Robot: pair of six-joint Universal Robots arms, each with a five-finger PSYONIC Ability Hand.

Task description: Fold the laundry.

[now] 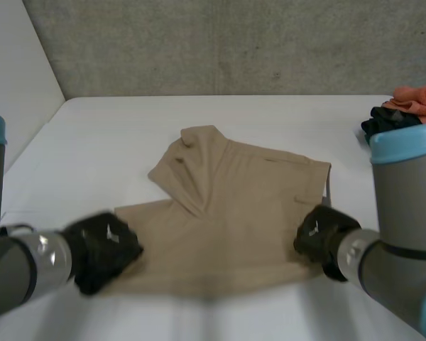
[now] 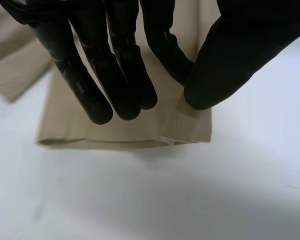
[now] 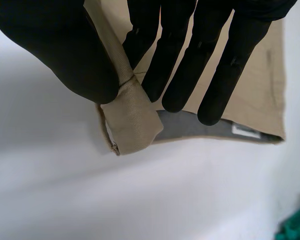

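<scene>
Both of my hands are on the tan garment (image 1: 227, 213), which lies in the middle of the bench (image 1: 113, 135) with its near edge lifted, right in front of me. My left hand (image 1: 103, 250) holds up its near corner at 8 o'clock. The wrist view shows my thumb pressed against one finger with the hemmed corner nipped between them, and the other fingers hang straight over the cloth. My right hand (image 1: 319, 238) is on the near corner at 4 o'clock. There the thumb and a finger pinch the corner and have it raised a little off the bench, with the rest of the fingers straight above the fabric.

So where are we? Partway, I'd say. One part of the garment is already turned in, with a flap lying slantwise across it towards 11 o'clock, and the near edge by my left hand looks doubled. The piece isn't compact yet, though: it's a broad, uneven shape with that flap sticking out past the far edge. With both near corners held, carrying them towards 12 o'clock looks like the next fold. And out at 2 o'clock, at the bench's edge, a pile of clothes (image 1: 405, 110) in orange and dark cloth sits crumpled, so there's plenty left to do
</scene>
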